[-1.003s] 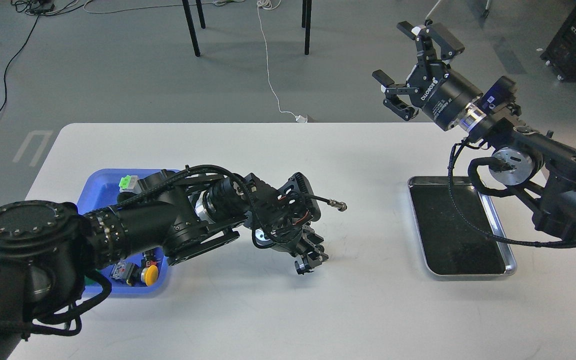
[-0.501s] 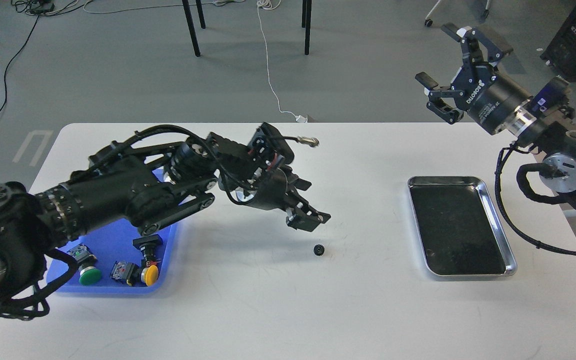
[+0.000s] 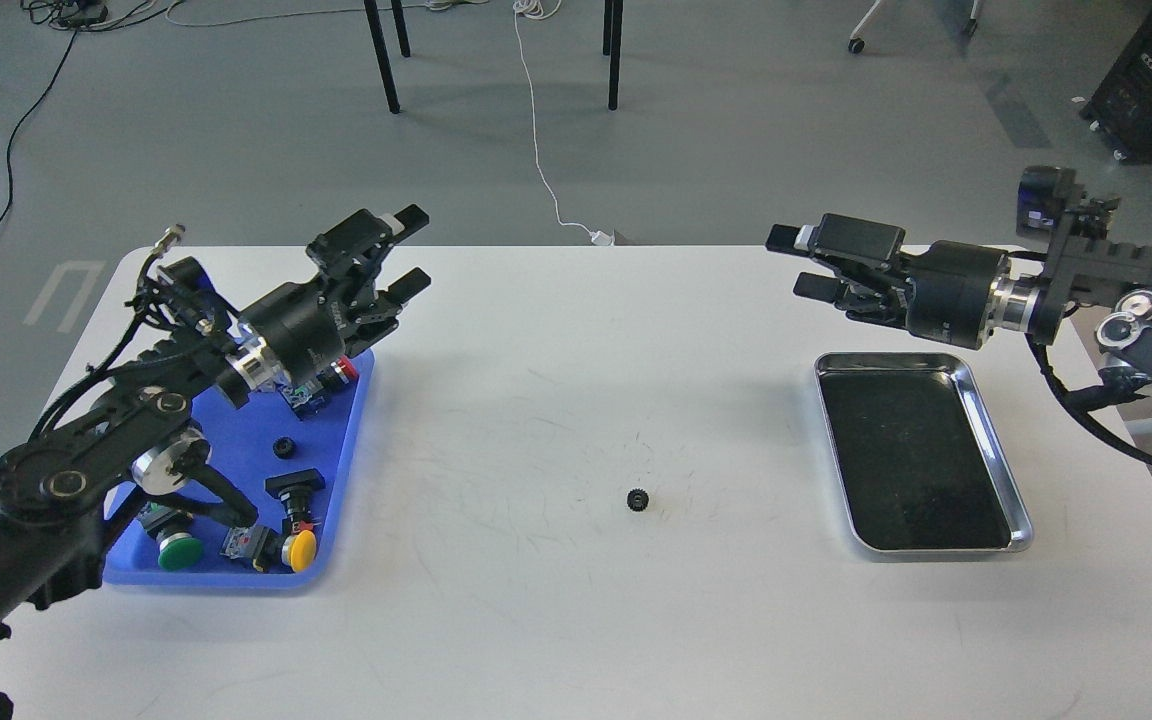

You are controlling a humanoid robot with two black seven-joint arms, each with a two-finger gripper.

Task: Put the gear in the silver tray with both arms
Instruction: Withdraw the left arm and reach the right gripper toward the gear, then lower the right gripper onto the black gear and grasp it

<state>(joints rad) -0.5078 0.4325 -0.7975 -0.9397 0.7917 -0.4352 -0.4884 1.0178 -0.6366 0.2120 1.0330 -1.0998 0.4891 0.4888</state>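
A small black gear lies on the white table near the middle, apart from both arms. The silver tray sits at the right with a dark, bare bottom. My left gripper is open and empty, raised over the far right corner of the blue tray, well left of the gear. My right gripper is open and empty, held above the table's far edge, up and left of the silver tray.
The blue tray holds several push buttons, among them a green one, a yellow one, and a small black part. Chair legs and cables are on the floor beyond the table.
My left arm has let go of the gear on the table and pulled back left over the blue tray. My right arm has swung down and now points left above the table.
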